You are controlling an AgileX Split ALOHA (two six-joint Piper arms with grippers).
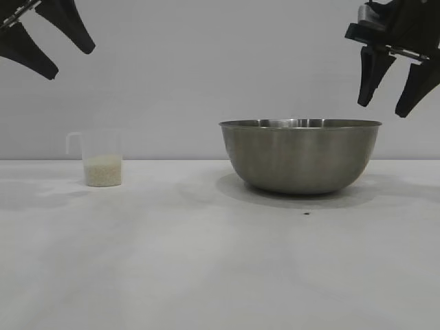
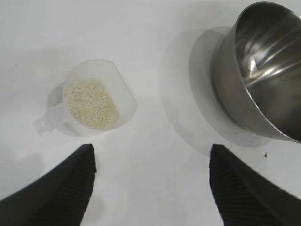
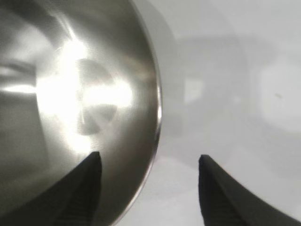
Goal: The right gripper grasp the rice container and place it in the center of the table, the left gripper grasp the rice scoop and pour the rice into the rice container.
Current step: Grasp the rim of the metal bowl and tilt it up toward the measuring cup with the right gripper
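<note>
a white desk (image 1: 206,275) is carrying two things. the rice container (image 1: 300,157), a large steel bowl, is sitting right of centre, with a tiny dark speck (image 1: 306,214) on the desk just in front of it. the rice scoop (image 1: 100,159), a small clear cup with a side handle, is standing upright well apart on the left, and white rice (image 1: 104,170) is filling its lower part.

the right gripper (image 1: 386,107) is hanging above the container's right rim, pointing steeply down, its jaws standing wide and holding nothing. in the right wrist view one finger is lying over the bowl's inside and the other over bare desk, the rim passing between them.

the left gripper (image 1: 71,60) is hovering high at the far left, above the scoop, its jaws wide and empty.
</note>
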